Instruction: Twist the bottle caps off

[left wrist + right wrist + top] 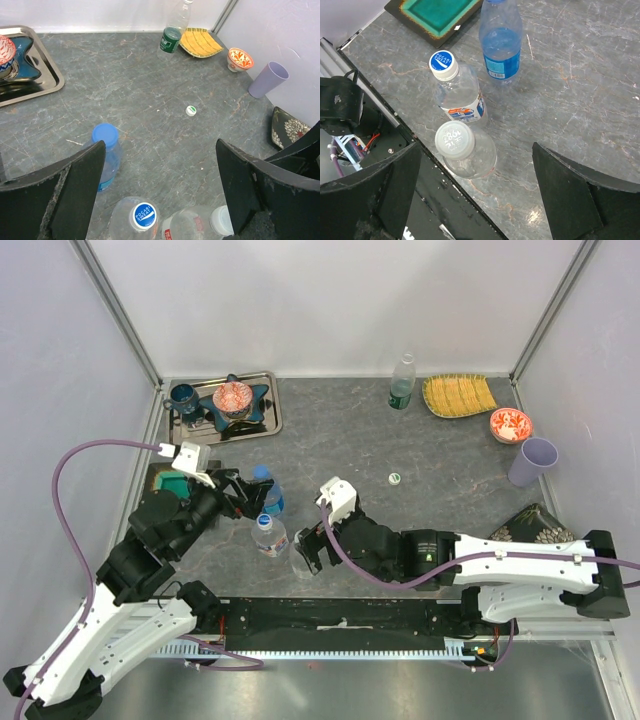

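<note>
**A:** Where do the bottles stand?

**B:** Three are bunched at the table's 8 o'clock, upright and capped. The blue bottle (268, 492) is farthest from the arms. The labelled bottle (459, 95) is just beside it at its 6 o'clock. The plain bottle (470, 156) is close against the labelled one at its 5 o'clock, by the near edge. The green bottle (401, 385) stands alone at 12 o'clock, near the far edge. I cannot tell whether its neck is capped.

**A:** And the grippers?

**B:** The left gripper (160, 145) is spread wide and holds nothing. It sits at the blue bottle's 9 o'clock. In the left wrist view that bottle is partly hidden behind one finger, so I cannot tell whether they touch. The right gripper (476, 149) is also spread and empty, above the plain bottle. The bottle's white cap shows between the fingers, clear of both.

**A:** Anything else on the table?

**B:** A loose cap (190, 110) lies flat near the middle, at the green bottle's 6 o'clock and well apart from it. The cup (532, 461) stands at 3 o'clock.
</note>
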Tool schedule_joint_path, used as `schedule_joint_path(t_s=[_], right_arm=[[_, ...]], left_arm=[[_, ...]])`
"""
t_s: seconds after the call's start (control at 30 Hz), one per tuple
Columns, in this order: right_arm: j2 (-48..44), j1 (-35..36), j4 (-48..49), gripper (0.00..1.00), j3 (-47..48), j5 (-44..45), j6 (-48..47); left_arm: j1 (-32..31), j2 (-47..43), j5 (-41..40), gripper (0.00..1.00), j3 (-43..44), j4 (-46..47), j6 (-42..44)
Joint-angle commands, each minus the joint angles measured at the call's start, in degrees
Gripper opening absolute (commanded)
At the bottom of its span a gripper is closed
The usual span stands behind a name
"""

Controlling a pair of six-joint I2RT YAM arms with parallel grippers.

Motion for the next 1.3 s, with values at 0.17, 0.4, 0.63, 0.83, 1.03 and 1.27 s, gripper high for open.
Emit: schedule_joint_path(t_s=[0.17, 0.4, 0.63, 0.83, 1.03, 1.27], right_arm=[[3.5, 0.1, 5.4, 0.95, 0.7, 2.2, 0.1], [6.9, 0.1, 6.9, 0.89, 0.7, 0.4, 0.7], [8.5, 0.1, 6.8, 0.65, 0.5, -0.2, 2.1], [6.2, 0.1, 4.2, 0.43, 1.0, 1.0, 3.1], [-3.0, -0.5, -7.5, 0.42, 7.3, 11.2, 2.1], [-7.1, -15.5, -17.6, 0.01, 14.5, 12.0, 5.6]], left_arm=[[0.0, -1.1, -0.7, 0.96, -1.6, 0.0, -1.9], [0.0, -1.8, -0.3, 0.95, -2.4, 0.0, -1.9], [0.0, -2.2, -0.3, 0.95, -2.5, 0.0, -1.7], [0.0, -1.9, -0.4, 0.95, -2.3, 0.1, -1.5], [0.0, 0.0, -1.2, 0.95, -0.6, 1.7, 0.8], [0.0, 7.7, 0.0, 0.98, 3.1, 11.3, 4.1]])
